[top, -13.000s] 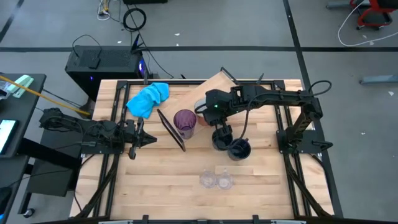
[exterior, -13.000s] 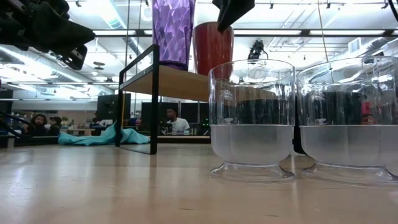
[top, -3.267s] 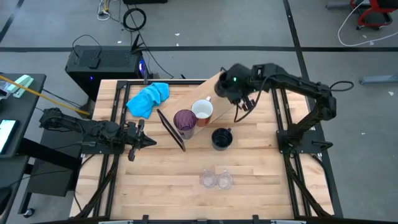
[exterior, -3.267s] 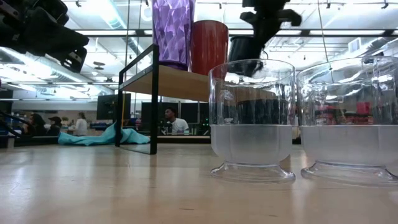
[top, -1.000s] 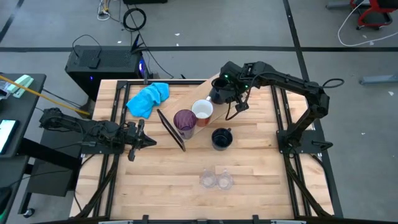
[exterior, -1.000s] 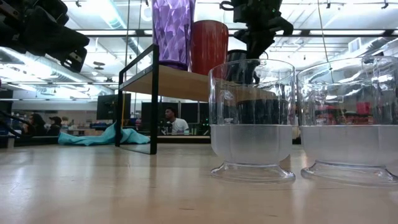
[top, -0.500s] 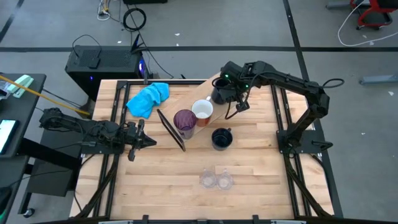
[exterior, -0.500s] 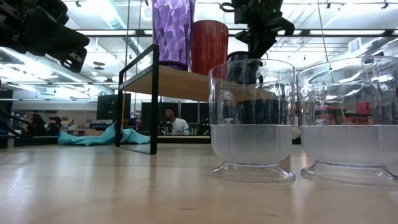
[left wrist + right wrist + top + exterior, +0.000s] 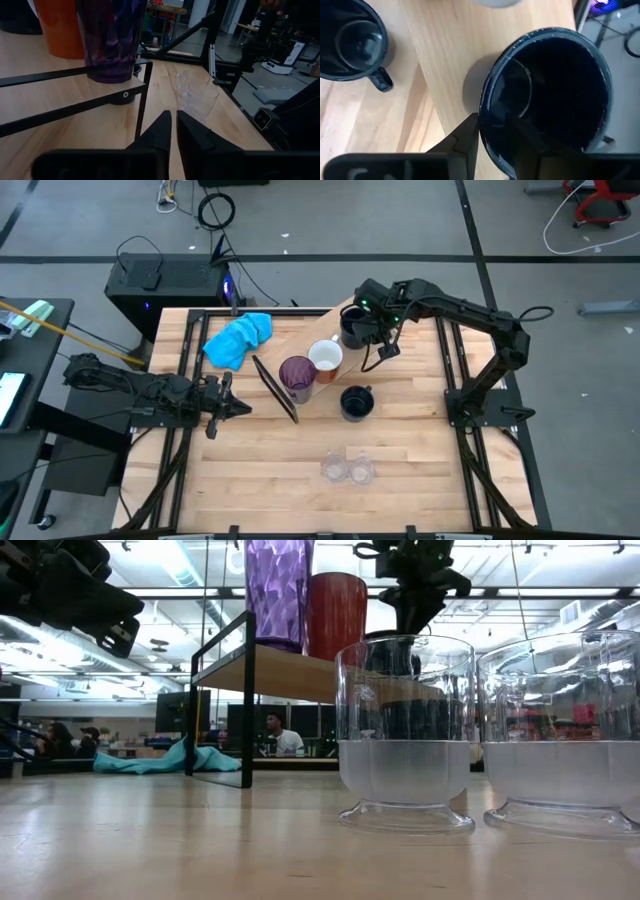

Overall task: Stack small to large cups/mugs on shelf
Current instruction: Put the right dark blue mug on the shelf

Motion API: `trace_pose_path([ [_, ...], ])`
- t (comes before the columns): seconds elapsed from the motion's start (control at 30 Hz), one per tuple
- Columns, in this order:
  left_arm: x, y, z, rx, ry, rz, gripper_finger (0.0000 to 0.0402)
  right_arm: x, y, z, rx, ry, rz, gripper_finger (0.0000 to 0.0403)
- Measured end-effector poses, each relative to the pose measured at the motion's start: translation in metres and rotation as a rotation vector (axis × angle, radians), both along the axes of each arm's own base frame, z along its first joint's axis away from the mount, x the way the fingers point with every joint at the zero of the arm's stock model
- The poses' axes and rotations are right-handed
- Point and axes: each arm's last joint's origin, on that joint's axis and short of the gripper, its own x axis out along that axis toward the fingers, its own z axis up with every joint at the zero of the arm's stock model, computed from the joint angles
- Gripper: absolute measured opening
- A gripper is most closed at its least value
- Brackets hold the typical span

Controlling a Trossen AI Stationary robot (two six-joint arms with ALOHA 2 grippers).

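The shelf point(image 9: 318, 330) is a light board on a black wire frame. On it stand the purple tumbler point(image 9: 297, 377) and the white mug point(image 9: 326, 357), whose outer wall shows red in the low view point(image 9: 338, 615). My right gripper point(image 9: 362, 330) is over the board's far end, shut on a navy mug point(image 9: 550, 95). The second navy mug point(image 9: 354, 402) stands on the tabletop beside the shelf. Two clear glasses point(image 9: 346, 470) stand near the table's near edge. My left gripper point(image 9: 226, 405) hovers shut, left of the shelf. My right gripper holds the navy mug by its rim point(image 9: 487, 117), one finger inside the cup and one finger point(image 9: 462, 142) outside. It comes from above, pointing down. The mug stays upright over the shelf board; whether its base rests on the board I cannot tell, since a glass hides it in the low view.
A blue cloth point(image 9: 238, 338) lies at the table's far left corner. Black rails run along the table's left and right sides. Bare tabletop lies between the shelf and the glasses. People sit in the room beyond point(image 9: 275, 735).
My right gripper has sunk a little toward the shelf board, carrying the navy mug down with it, still upright. The hold has not changed. The other cups have stayed put.
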Motion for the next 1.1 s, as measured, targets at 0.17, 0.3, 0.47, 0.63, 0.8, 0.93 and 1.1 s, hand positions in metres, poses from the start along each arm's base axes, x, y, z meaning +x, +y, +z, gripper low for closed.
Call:
trace_pose_path([
  [0.17, 0.000, 0.000, 0.000, 0.000, 0.000, 0.000, 0.0030, -0.001, 0.006, 0.015, -0.037, -0.015, 0.000, 0.0116],
  [0.3, 0.000, 0.000, 0.000, 0.000, 0.000, 0.000, 0.0035, -0.005, 0.007, 0.031, -0.041, -0.042, -0.018, 0.0122],
  [0.47, 0.000, 0.000, 0.000, 0.000, 0.000, 0.000, 0.0040, -0.022, -0.016, 0.035, -0.052, 0.003, -0.150, 0.0119],
  [0.63, 0.000, 0.000, 0.000, 0.000, 0.000, 0.000, 0.0039, -0.041, -0.046, 0.034, -0.036, 0.021, -0.330, 0.0115],
  [0.8, 0.000, 0.000, 0.000, 0.000, 0.000, 0.000, 0.0033, -0.050, -0.064, 0.021, 0.008, 0.027, -0.388, 0.0115],
  [0.93, 0.000, 0.000, 0.000, 0.001, 0.000, 0.000, 0.0034, -0.044, -0.066, 0.006, 0.024, 0.018, -0.364, 0.0114],
  [1.1, 0.000, 0.000, 0.000, 0.001, 0.000, 0.000, 0.0040, -0.036, -0.066, -0.003, 0.011, -0.014, -0.306, 0.0114],
])
